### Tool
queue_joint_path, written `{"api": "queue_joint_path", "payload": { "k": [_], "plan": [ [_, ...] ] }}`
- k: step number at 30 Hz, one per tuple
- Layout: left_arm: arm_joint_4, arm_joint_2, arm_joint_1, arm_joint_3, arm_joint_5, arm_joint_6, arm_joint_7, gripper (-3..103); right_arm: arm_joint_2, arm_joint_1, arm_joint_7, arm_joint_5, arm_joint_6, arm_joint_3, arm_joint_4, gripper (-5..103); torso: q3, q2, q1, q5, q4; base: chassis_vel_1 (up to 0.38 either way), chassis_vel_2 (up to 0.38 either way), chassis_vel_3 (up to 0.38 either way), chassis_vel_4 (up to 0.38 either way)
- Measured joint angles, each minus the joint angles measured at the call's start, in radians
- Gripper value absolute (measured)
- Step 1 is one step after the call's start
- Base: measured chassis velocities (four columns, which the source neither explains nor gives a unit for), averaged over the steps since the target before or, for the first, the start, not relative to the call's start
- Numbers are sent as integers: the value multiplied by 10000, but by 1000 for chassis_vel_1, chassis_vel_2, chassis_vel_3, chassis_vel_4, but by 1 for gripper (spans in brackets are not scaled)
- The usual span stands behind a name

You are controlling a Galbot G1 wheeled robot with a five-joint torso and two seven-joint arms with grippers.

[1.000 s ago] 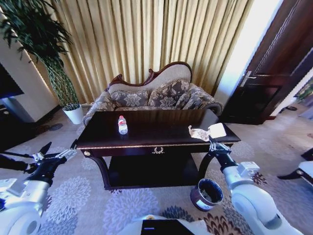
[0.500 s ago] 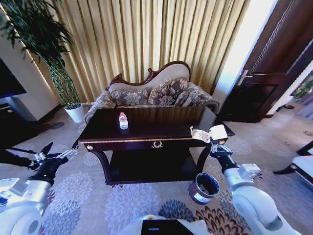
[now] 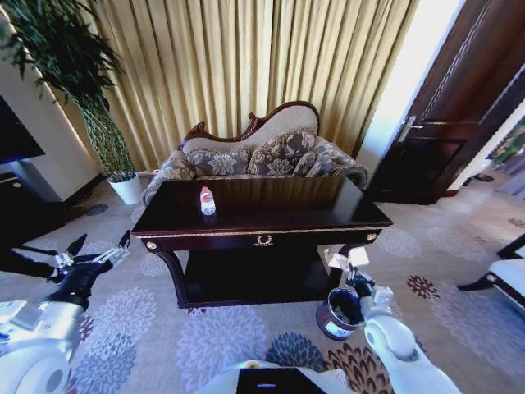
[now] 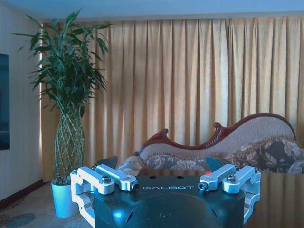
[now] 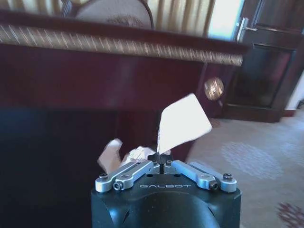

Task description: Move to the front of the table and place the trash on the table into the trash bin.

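Holding crumpled paper (image 3: 343, 259) clenched, the right gripper (image 3: 354, 275) hangs just above the trash bin (image 3: 340, 313).
One bottle (image 3: 207, 201) stands on the table (image 3: 271, 223); left gripper (image 3: 92, 259) spread wide, parked.

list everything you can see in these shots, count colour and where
table: 1, dark glossy wood, centre
plastic bottle: 1, clear with red and white label, upright on table
crumpled white paper: 1 clump, in right gripper, over bin
trash bin: 1, dark brown, pale rim, floor by table's front right leg
sofa: 1, patterned, behind table
plant: 1, green, white pot, far left
curtains: gold, back wall
door: 1, dark, right
left gripper: open, raised beside table's left end
right gripper: shut on paper, above bin
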Motion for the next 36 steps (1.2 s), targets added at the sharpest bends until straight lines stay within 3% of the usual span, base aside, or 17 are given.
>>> {"api": "queue_joint_path", "payload": {
  "k": [4, 11, 19, 21, 22, 26, 28, 32, 34, 36],
  "plan": [
    [2, -95, -74, -2, -1, -10, -31, 100, 114, 1092, 11, -1071, 585, -311, -2455, 0, 0, 1, 0, 1, 3, 0, 0, 0, 0],
    [5, -116, -37, -83, -9, -101, -72, 100, 226, 1929, 97, -1655, 1026, -316, -4775, 0, 1, 1, 0, 3, 2, 0, 0, 0, 0],
    [7, -198, -27, 20, 15, -142, -111, 100, 332, 2267, 178, -1940, 1435, -358, -5785, -1, 0, 1, 0, 1, 1, 0, 0, 0, 0],
    [8, -180, -87, 54, 21, -143, -118, 100, 365, 2301, 267, -1941, 1436, -392, -5732, 15, 0, 1, 0, 2, 1, 0, 0, 0, 0],
    [8, -180, -87, 54, 21, -143, -118, 100, 365, 2301, 267, -1941, 1436, -392, -5732, 15, 0, 1, 0, 2, 1, 0, 0, 0, 0],
    [7, -132, -114, 63, 23, -143, -123, 100, 389, 2357, 368, -1926, 1436, -401, -5560, 37, 0, 2, 0, 0, 2, 0, 0, 0, 0],
    [7, -132, -109, 63, 23, -144, -123, 100, 389, 2349, 378, -1921, 1436, -398, -5518, 37, 0, 2, 0, 0, 1, 0, 0, 0, 0],
    [7, -129, -78, 47, 23, -174, -126, 100, 375, 2209, 403, -1890, 1431, -349, -5280, 58, 0, 1, 0, 0, 2, 0, 0, 0, 0],
    [7, -129, -82, 49, 22, -176, -126, 100, 370, 2173, 408, -1876, 1429, -326, -5231, 58, 0, 1, -1, 0, 1, 0, 0, 0, 0],
    [7, -135, -86, 60, 20, -180, -126, 100, 368, 2103, 414, -1834, 1423, -288, -5147, 69, 0, 2, -1, 0, 1, 0, 0, 0, 0]
  ]
}}
